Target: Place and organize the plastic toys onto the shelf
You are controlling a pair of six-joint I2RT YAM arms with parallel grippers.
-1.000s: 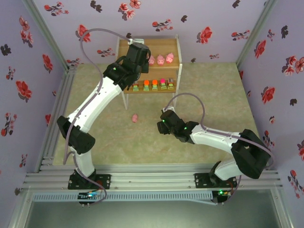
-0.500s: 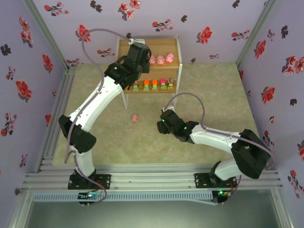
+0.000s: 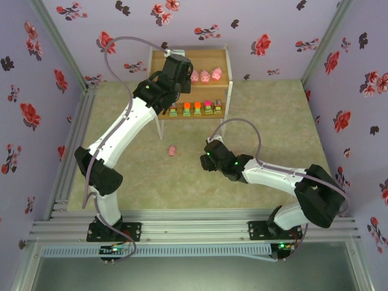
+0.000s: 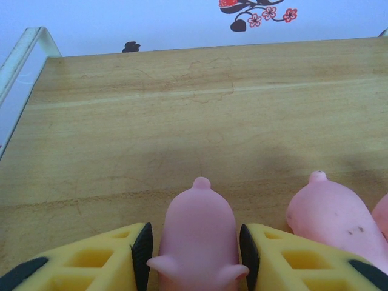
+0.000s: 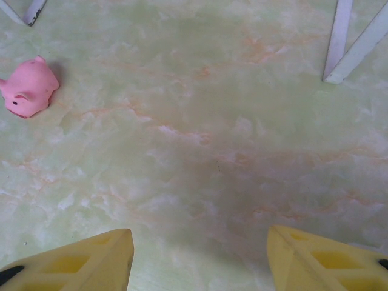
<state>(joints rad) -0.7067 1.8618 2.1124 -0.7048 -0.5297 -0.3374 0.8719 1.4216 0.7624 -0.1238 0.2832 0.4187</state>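
A pink pig (image 4: 200, 236) stands upright on the top board of the shelf (image 4: 182, 109), snout toward the camera, just beside a second pig (image 4: 330, 221) on its right. That spot makes sense: the top tier carries the pigs in a row, so this one goes down next to its neighbours, leaving bare board to its left. The left claw (image 4: 197, 254) straddles it at a narrow setting, and its black pads (image 4: 143, 248) sit right at the pig's flanks. Whether they press on it or stand a hair clear I cannot tell.

On the lower tier the blocky toys (image 3: 197, 109) are lined up along the front edge, sorted apart from the pigs.

One loose pig (image 5: 27, 88) stands on the green desk (image 5: 200, 121), in front of the shelf's legs. The right claw (image 5: 200, 242) hangs low over the desk, spread wide with nothing in it and the loose pig off to its left. It looks placed to take that last toy.
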